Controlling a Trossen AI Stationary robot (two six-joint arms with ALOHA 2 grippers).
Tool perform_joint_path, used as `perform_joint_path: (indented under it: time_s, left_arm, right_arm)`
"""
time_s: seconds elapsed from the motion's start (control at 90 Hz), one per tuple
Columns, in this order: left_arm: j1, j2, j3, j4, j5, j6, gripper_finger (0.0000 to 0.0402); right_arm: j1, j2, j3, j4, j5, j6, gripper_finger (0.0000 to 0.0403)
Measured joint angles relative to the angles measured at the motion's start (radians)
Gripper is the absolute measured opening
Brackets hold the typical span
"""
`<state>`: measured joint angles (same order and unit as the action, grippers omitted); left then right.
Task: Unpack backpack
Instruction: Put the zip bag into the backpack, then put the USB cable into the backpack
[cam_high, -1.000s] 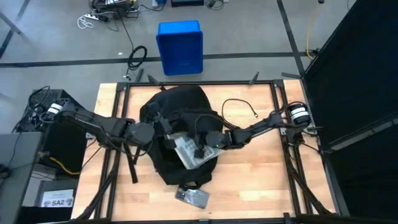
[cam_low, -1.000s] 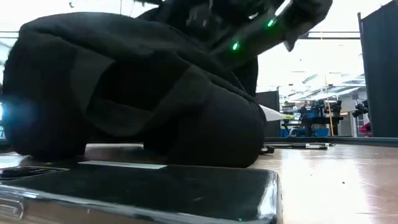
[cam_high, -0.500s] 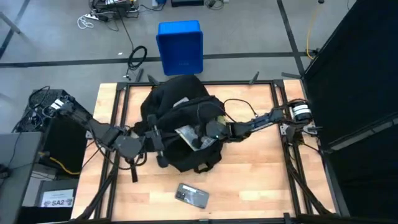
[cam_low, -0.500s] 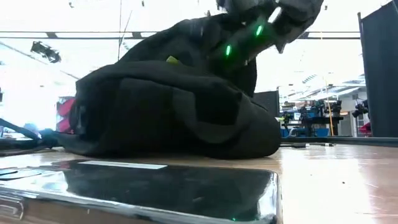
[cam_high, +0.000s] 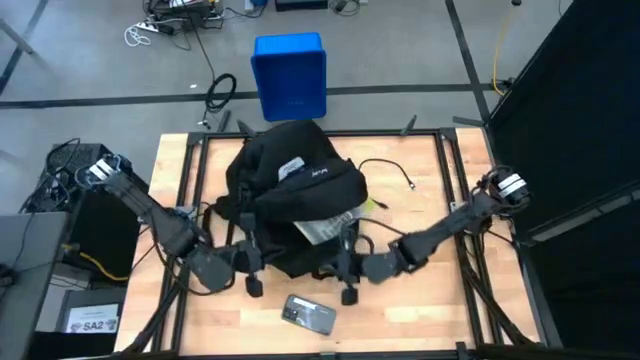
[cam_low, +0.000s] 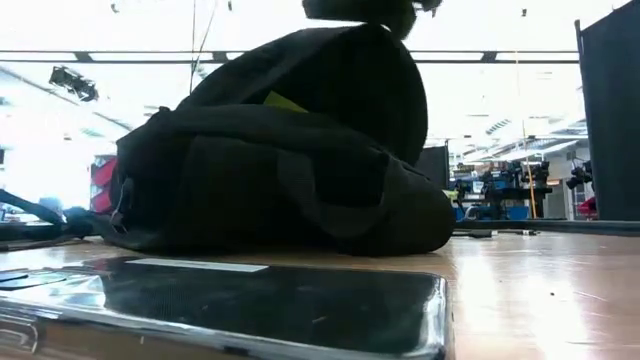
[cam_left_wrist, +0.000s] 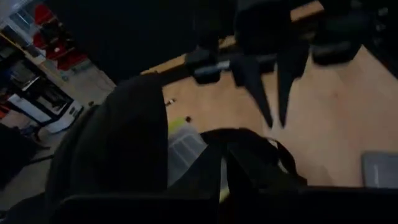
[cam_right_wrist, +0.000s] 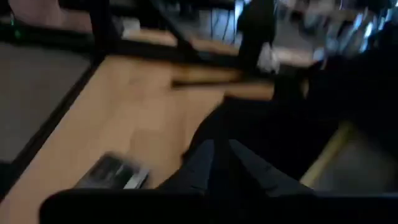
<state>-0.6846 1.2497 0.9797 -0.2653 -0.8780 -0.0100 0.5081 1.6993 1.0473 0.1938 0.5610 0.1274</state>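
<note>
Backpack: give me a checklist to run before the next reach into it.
1. Backpack resting on the table: ok.
2. Clear pouch exposed at the opening: ok.
3. Right gripper open and empty, just in front of the backpack: ok.
4. Left gripper at the backpack's front-left edge, holding fabric: cannot tell.
5. Flat dark device apart from the backpack, though close to both grippers: ok.
</note>
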Motion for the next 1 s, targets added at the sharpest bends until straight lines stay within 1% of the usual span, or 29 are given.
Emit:
perform_joint_path:
  time_s: [0.078,0.133,0.178,0.233,0.322,0.378,0.422,0.489,0.556,0.767,0.889,1.0]
  left_arm:
    - [0.001,0.001,-0.048,0.052,-0.004,-0.024,0.0]
    - [0.002,0.001,-0.085,0.1,-0.006,-0.039,0.0]
    - [0.002,0.001,-0.11,0.133,-0.006,-0.043,0.0]
    - [0.002,0.001,-0.13,0.167,-0.006,-0.047,0.0]
    - [0.002,0.001,-0.151,0.201,0.003,-0.048,0.0]
    - [0.002,0.001,-0.154,0.202,0.006,-0.048,0.0]
    - [0.002,0.001,-0.154,0.205,0.006,-0.047,0.0]
    - [0.002,0.001,-0.154,0.209,0.006,-0.047,0.0]
    - [0.002,0.001,-0.154,0.212,0.006,-0.047,0.0]
    - [-0.012,0.001,-0.154,0.211,0.01,-0.047,0.0]
    - [-0.013,0.001,-0.154,0.207,0.017,-0.047,0.0]
    - [-0.013,0.001,-0.154,0.201,0.02,-0.047,0.0]
  right_arm:
    - [0.035,-0.004,0.0,-0.15,0.117,0.108,0.005]
    - [0.049,-0.018,0.0,-0.308,0.194,0.209,0.0062]
    - [0.051,-0.037,0.0,-0.46,0.227,0.312,0.007]
    - [0.035,-0.062,0.0,-0.655,0.222,0.465,0.0079]
    - [-0.007,-0.082,0.0,-0.945,0.144,0.659,0.0087]
    - [-0.039,-0.083,0.0,-1.069,0.128,0.745,0.0089]
    - [-0.068,-0.083,0.0,-1.131,0.123,0.779,0.0089]
    - [-0.122,-0.084,-0.01,-1.149,0.097,0.779,0.0086]
    - [-0.185,-0.084,-0.031,-1.136,0.042,0.739,0.0082]
    - [-0.383,-0.084,-0.146,-0.985,-0.117,0.564,0.0078]
    - [-0.479,-0.084,-0.185,-0.954,-0.149,0.534,0.009]
    - [-0.536,-0.084,-0.189,-0.912,-0.176,0.482,0.0109]
